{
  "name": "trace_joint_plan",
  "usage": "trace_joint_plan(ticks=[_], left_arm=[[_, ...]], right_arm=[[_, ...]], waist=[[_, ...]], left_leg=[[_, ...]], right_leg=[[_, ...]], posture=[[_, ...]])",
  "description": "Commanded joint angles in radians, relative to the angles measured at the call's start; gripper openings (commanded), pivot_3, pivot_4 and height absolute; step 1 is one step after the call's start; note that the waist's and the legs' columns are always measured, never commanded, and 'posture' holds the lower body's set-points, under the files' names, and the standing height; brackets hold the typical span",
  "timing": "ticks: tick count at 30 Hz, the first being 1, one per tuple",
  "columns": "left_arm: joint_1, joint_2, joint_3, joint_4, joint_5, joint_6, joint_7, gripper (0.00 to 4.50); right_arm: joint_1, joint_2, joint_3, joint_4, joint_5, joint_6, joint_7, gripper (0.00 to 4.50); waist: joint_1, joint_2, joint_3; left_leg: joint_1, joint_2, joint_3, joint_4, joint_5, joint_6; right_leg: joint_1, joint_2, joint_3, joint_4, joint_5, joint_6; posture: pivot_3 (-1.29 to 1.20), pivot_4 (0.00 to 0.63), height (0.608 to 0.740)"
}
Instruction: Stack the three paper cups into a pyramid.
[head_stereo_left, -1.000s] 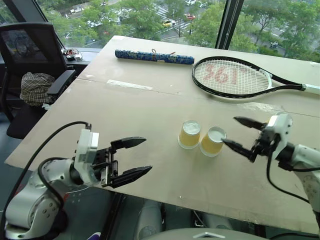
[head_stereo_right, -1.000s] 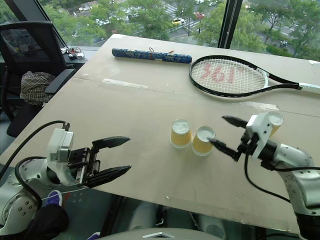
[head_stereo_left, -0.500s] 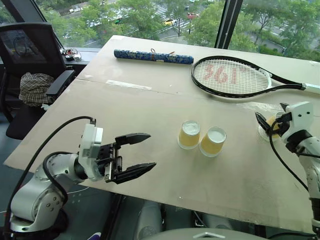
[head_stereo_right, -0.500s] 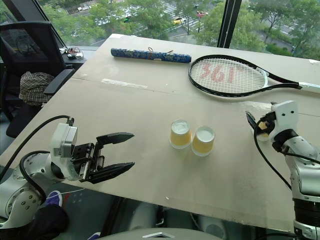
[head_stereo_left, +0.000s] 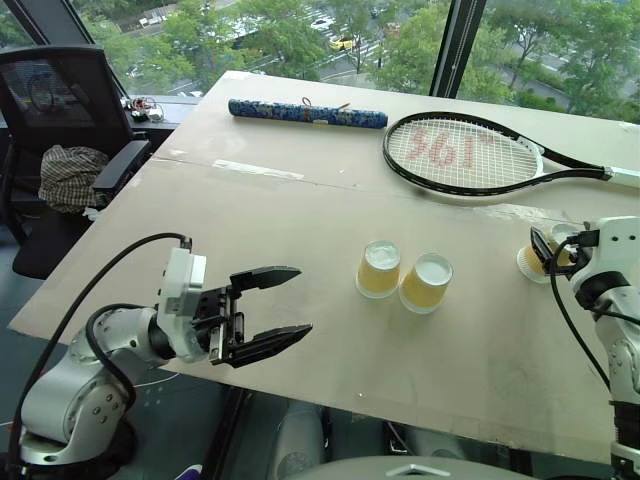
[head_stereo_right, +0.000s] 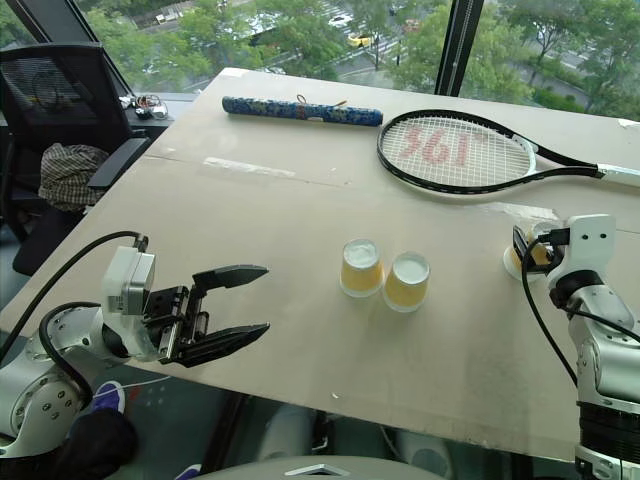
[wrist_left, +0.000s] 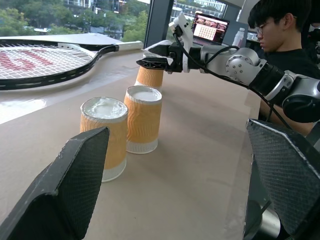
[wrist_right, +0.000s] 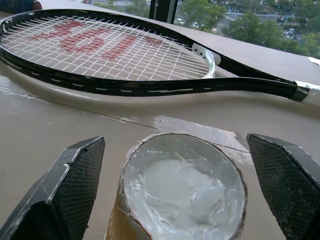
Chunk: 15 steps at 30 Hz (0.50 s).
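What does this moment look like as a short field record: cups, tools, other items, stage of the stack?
cups in the middle: two yellow-orange tapered paper cups, upside down, side by side on the tan table
third cup: same kind, upside down, apart near the table's right edge
right tool: fingers on either side of the third cup, not yet shut on it
left tool: open, holding nothing, at the table's near edge
other items: black tennis racket; blue patterned tube
stage: base pair set, top cup not yet placed
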Motion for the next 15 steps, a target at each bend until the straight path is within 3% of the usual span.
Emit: trace_joint_plan(ticks=[1, 4, 7, 11, 15], left_arm=[[-0.002, 0.007, 0.006, -0.026, -0.004, -0.013, -0.006, 4.50], [-0.008, 0.011, 0.015, -0.017, -0.011, -0.009, -0.008, 4.50], [-0.006, 0.015, 0.018, -0.007, -0.006, -0.012, -0.018, 4.50], [-0.018, -0.009, 0.034, 0.039, 0.015, -0.047, -0.006, 4.50], [0.000, -0.001, 0.037, 0.076, 0.023, -0.054, -0.041, 4.50]], right_arm=[[-0.007, 0.013, -0.049, 0.025, 0.047, -0.009, 0.013, 3.07], [-0.015, 0.006, -0.060, -0.009, 0.096, -0.006, 0.052, 2.24], [-0.025, -0.026, -0.055, -0.047, 0.156, 0.014, 0.126, 2.19], [-0.068, -0.092, 0.000, -0.255, 0.411, 0.147, 0.307, 2.19], [-0.195, -0.126, 0.084, -0.336, 0.531, 0.258, 0.329, 2.19]], waist=[[0.000, 0.000, 0.000], [0.000, 0.001, 0.000], [0.000, 0.001, 0.001], [-0.004, 0.006, 0.003], [-0.003, 0.005, 0.003]], left_leg=[[0.000, 0.000, 0.000, 0.000, 0.000, 0.000], [0.000, 0.000, 0.000, 0.000, 0.000, 0.000], [0.000, 0.000, 0.000, 0.000, 0.000, 0.000], [0.000, 0.000, 0.001, 0.000, 0.000, 0.000], [0.001, 0.002, 0.000, -0.001, 0.000, 0.000]], right_leg=[[0.000, 0.000, 0.000, 0.000, 0.000, 0.000], [0.000, 0.000, 0.000, 0.000, 0.000, 0.000], [0.000, 0.000, 0.000, 0.000, 0.000, 0.000], [0.000, 0.000, 0.001, 0.000, 0.000, 0.000], [0.000, 0.002, 0.000, 0.000, 0.000, 0.000]], posture=[[0.00, 0.150, 0.740], [0.00, 0.150, 0.740], [0.00, 0.150, 0.740], [0.00, 0.150, 0.740], [0.00, 0.150, 0.740]])
